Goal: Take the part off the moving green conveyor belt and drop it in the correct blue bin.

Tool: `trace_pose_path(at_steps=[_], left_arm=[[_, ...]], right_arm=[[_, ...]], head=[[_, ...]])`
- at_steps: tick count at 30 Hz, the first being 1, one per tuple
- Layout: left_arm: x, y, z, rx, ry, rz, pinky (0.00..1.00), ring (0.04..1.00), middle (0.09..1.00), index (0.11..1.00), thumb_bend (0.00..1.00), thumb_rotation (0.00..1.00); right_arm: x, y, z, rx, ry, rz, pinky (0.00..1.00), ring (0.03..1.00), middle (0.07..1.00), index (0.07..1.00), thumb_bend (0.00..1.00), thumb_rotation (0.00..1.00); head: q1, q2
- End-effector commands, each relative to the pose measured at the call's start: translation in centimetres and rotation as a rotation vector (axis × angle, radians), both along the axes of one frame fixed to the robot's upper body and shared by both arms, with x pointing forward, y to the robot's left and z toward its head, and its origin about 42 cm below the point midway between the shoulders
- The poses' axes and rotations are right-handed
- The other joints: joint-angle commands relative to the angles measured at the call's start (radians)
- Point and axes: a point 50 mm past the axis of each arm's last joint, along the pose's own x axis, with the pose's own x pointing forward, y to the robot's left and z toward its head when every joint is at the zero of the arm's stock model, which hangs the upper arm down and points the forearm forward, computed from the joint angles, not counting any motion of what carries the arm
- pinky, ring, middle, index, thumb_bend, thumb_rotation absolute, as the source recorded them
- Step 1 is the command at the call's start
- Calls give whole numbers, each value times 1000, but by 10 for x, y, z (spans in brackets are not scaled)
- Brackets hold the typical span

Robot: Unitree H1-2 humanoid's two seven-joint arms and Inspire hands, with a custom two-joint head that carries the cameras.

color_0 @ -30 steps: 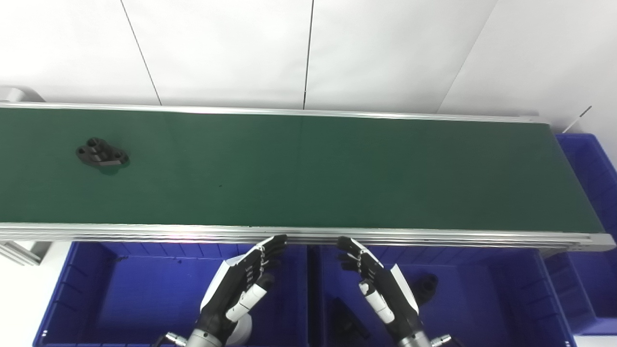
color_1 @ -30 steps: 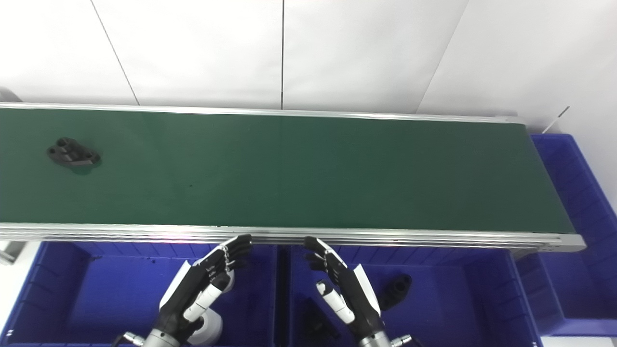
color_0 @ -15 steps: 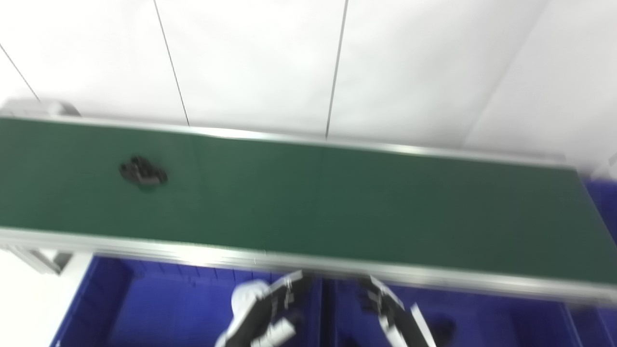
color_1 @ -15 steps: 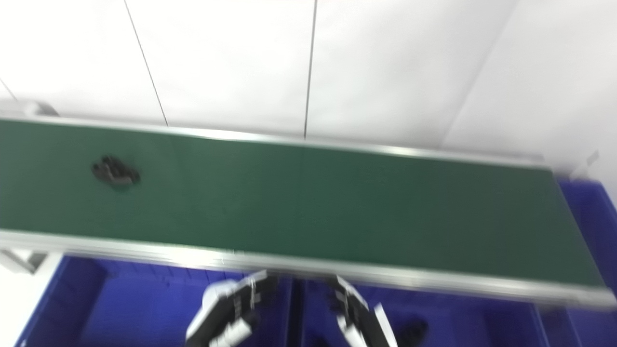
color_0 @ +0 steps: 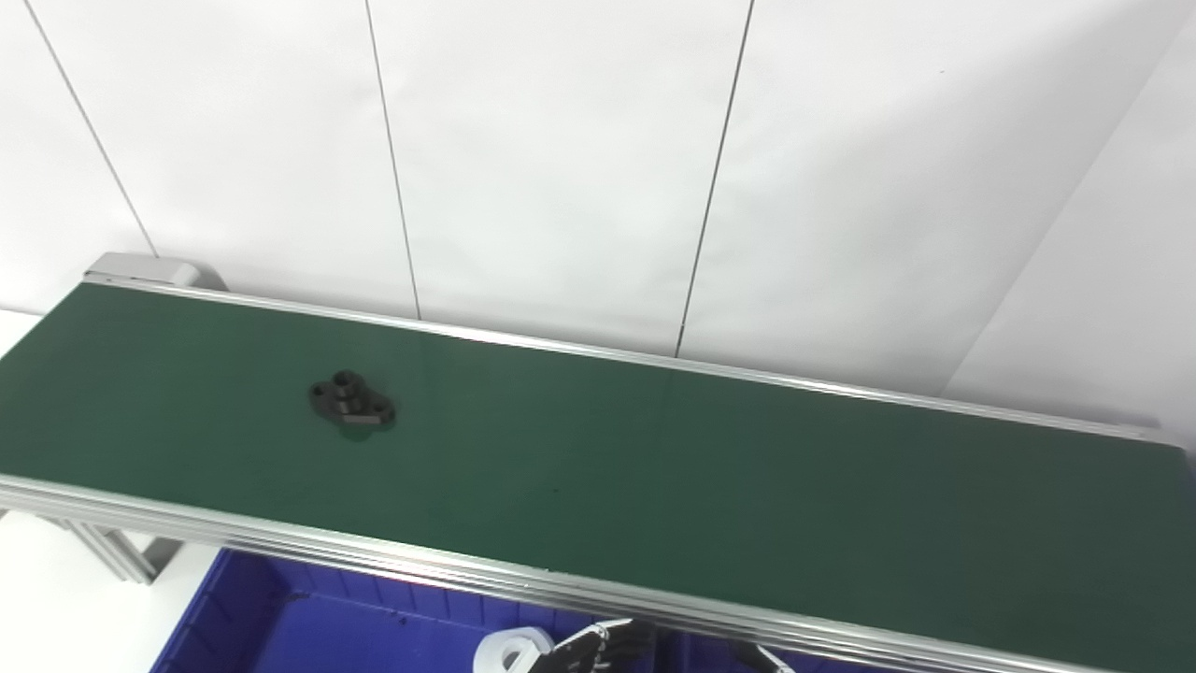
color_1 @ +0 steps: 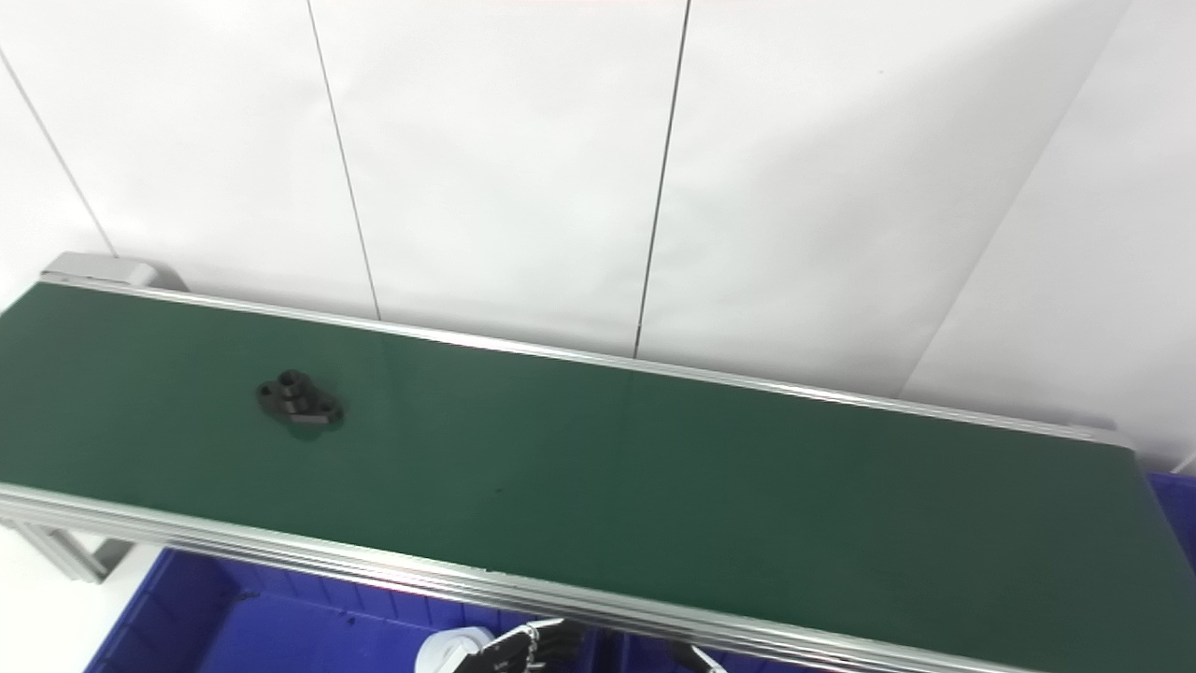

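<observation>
Waiting step, judging by the layout: black part (color_0: 351,409) lying flat on the green conveyor belt (color_0: 654,467), far ahead and well off to the left of both hands, nothing grasped yet. Left hand (color_0: 598,650) showing only as dark fingertips at the bottom edge, below the near rail (color_0: 374,558); right hand (color_0: 766,660) barely a sliver beside it; impossible to tell for either whether spread or closed, though holding nothing visible. Next move likely calling for timing: letting the part ride closer, then reaching up over the rail and closing on its raised centre boss or flat flange. Risk of a late reach if the belt carries the part past. Blue bin (color_0: 308,622) just left of the left hand, under the belt's near side, with a white ring-shaped piece (color_0: 509,650) touching or just beside the fingertips. Smooth, matte belt surface, aluminium-framed; plain white panelled wall (color_0: 561,159) beyond, seams running upward.
</observation>
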Motion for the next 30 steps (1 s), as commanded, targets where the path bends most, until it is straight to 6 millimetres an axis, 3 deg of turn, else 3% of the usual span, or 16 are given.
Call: trace_pose_path(at_steps=[1,21,25,30], left_arm=[[6,-5,8,-25,-57,5,739,820,826,792,655,713],[6,-5,10,-3,-66,7,731,809,821,782,664,693],[5,-6,9,-6,-65,8,728,809,820,783,677,699],[4,-8,11,-9,-66,6,732,813,823,785,674,696]], right_arm=[[6,-1,9,27,-75,2,772,837,900,867,788,957],[4,0,12,18,-86,-5,752,826,894,861,786,940],[1,0,24,9,-131,-8,728,818,895,856,792,930],[-6,-1,56,-23,-245,23,724,829,890,858,824,938]], head=[[0,0],[-6,3],[-10,6],[-16,8]])
